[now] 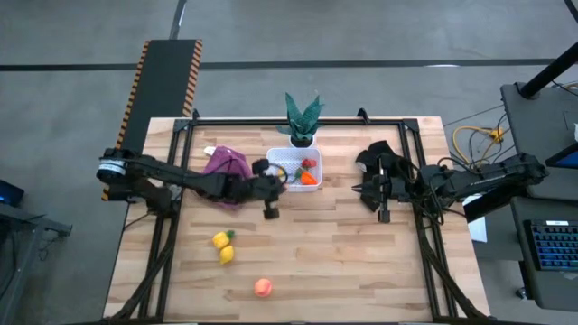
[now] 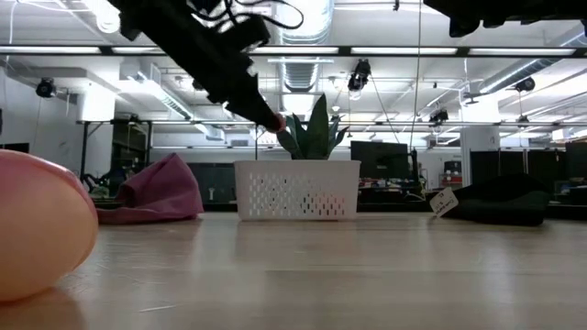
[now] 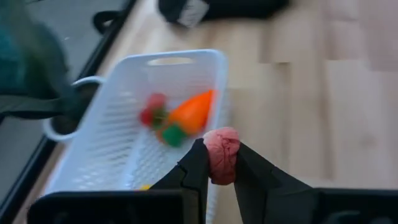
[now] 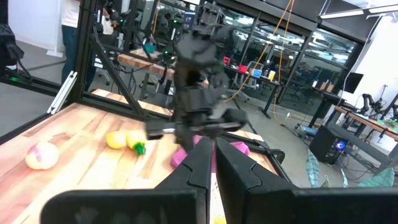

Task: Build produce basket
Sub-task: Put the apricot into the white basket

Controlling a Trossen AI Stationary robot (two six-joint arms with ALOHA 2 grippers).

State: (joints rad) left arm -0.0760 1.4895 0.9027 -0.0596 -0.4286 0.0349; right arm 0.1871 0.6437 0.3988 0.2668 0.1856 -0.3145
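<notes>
Red and knobbly, a berry (image 3: 221, 155) sits pinched between the two fingers (image 3: 194, 168) of my left end effector (image 1: 279, 178), which are closed on it from both sides. That end effector hangs at the basket's (image 1: 275, 159) near edge, above the rim; from the low view the berry (image 2: 278, 124) shows at the fingertips, higher than the top of the basket (image 2: 297, 189). In the basket lie a carrot (image 3: 191, 112) with its green top, and small red berries (image 3: 151, 109) beside it. The basket stands near the far edge of the worktop (image 1: 343, 253), just in front of a potted plant (image 1: 302, 119), with a purple cloth (image 1: 226, 164) to its left under my left arm. A lemon and a yellow piece of produce with a green top lie together on the open boards nearer the front, and a peach (image 1: 263, 287) lies farther forward still, well apart from the basket. My right end effector (image 1: 383, 209) waits on the right side of the worktop, its fingers (image 4: 205, 163) drawn together with nothing between them, near a black cloth (image 1: 375, 152) at the far right.
</notes>
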